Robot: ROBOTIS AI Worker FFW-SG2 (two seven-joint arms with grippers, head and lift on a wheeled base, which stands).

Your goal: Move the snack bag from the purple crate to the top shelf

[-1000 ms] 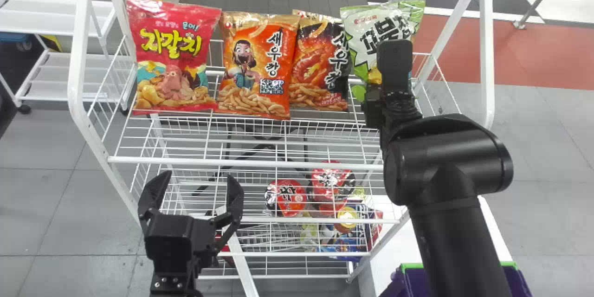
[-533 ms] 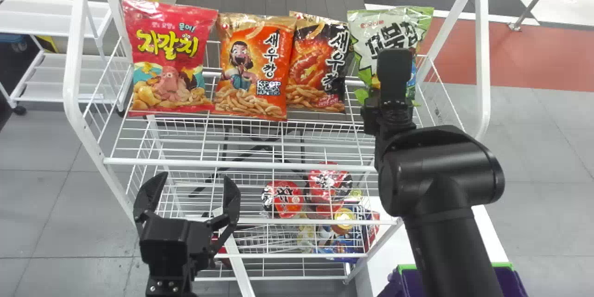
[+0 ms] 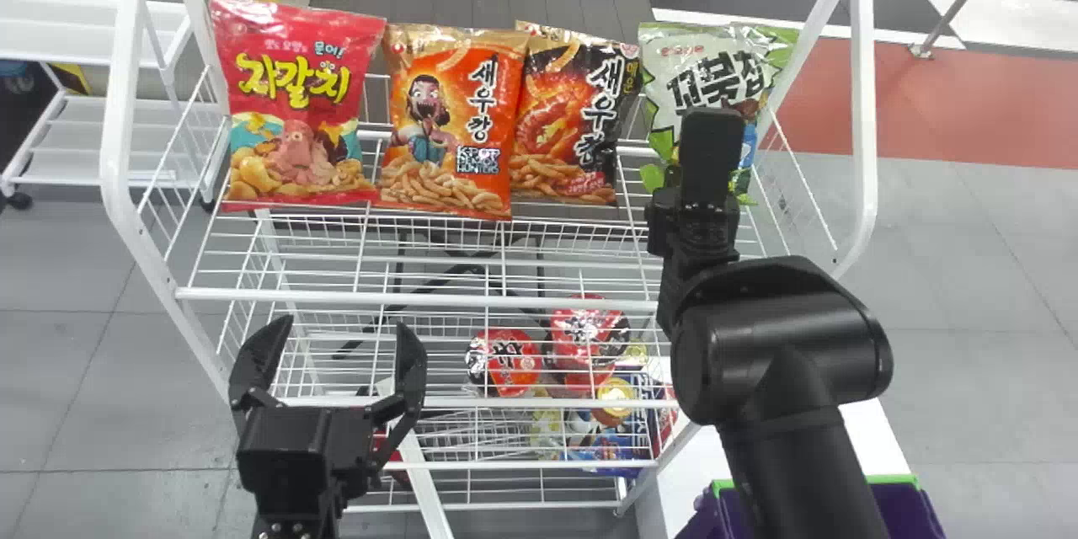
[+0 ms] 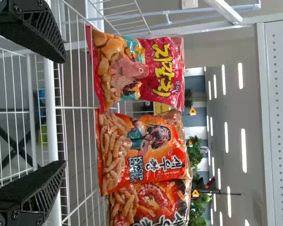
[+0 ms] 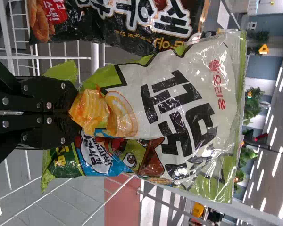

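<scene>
Take the head view as a clock. At ten o'clock the red bag [image 3: 295, 101] stands on the top shelf [image 3: 421, 296]. At seven o'clock the left gripper [image 3: 344, 337] waits with its fingers apart and holds nothing. Near twelve are the orange bag [image 3: 450, 122] and the dark bag [image 3: 568, 114].

At one o'clock is the snack bag [image 3: 707, 63], at the right end of the top shelf. During the last second it became straighter and came a little nearer to the robot and away from the dark bag, together with the right gripper [image 5: 71, 112]. This gripper is clenched on the bag's lower part. I think this means the final adjusting of its place; letting go is still to do, and the bag may tip then.

At five o'clock is the purple crate [image 3: 901, 514].
</scene>
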